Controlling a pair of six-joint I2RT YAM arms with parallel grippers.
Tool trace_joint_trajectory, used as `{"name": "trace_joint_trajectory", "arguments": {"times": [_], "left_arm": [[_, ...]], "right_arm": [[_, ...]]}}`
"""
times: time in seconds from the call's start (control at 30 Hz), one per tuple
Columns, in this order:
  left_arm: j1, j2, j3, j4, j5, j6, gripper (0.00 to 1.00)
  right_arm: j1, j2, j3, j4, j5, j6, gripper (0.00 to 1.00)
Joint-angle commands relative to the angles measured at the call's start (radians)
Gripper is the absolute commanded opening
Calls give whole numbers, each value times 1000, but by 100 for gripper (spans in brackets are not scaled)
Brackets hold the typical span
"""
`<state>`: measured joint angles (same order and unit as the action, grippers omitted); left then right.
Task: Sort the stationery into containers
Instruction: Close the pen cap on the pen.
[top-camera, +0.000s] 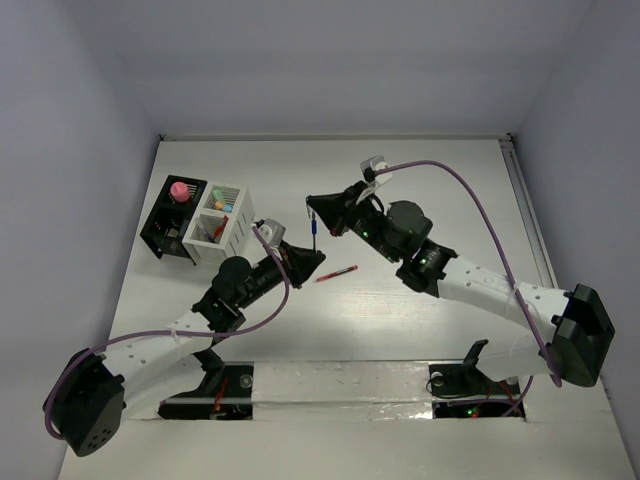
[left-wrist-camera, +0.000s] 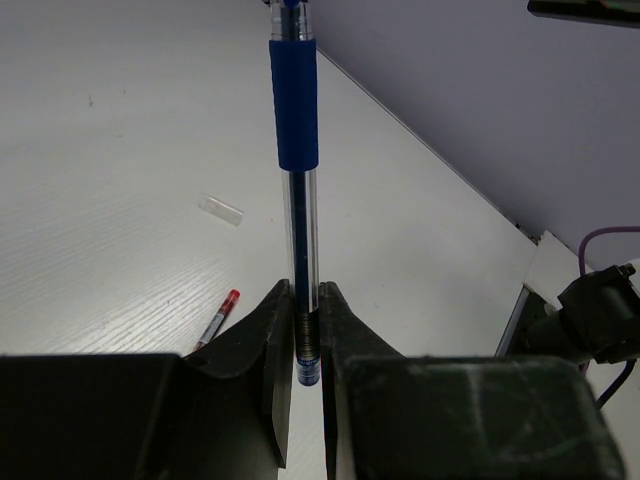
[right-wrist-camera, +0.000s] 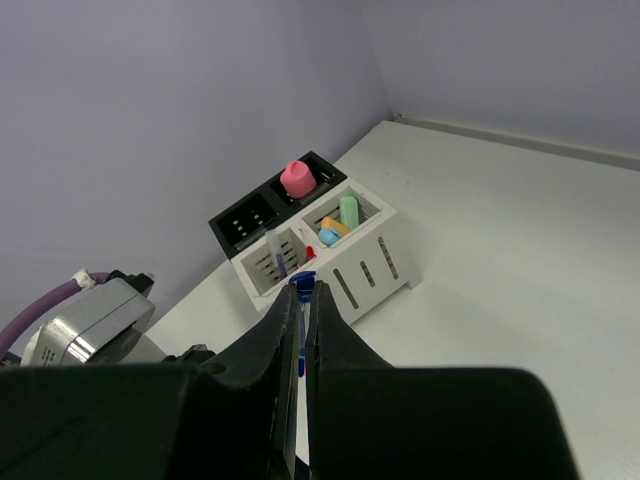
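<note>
The left gripper (left-wrist-camera: 305, 335) and right gripper (right-wrist-camera: 303, 300) are both clamping their jaws on opposite ends of the blue pen (left-wrist-camera: 296, 110) above the counter (top-camera: 400, 330), probably passing it across for the white box (top-camera: 238, 235) at its nine o'clock.

No text, label, brand or number can be read anywhere; the blue pen (left-wrist-camera: 297, 100), the white box (right-wrist-camera: 385, 262) and the black box (right-wrist-camera: 245, 225) show none.
</note>
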<state>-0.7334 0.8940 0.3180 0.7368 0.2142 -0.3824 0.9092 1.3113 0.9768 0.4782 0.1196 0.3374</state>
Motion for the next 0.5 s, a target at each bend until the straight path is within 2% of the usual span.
{"name": "trace_joint_trajectory", "arguments": {"times": [0.0, 0.47], "left_arm": [[-3, -7, 0, 73, 19, -1, 0], [-3, -24, -7, 84, 30, -1, 0]], "right_arm": [[-6, -24, 26, 28, 51, -46, 0], [-24, 6, 36, 23, 46, -40, 0]]}}
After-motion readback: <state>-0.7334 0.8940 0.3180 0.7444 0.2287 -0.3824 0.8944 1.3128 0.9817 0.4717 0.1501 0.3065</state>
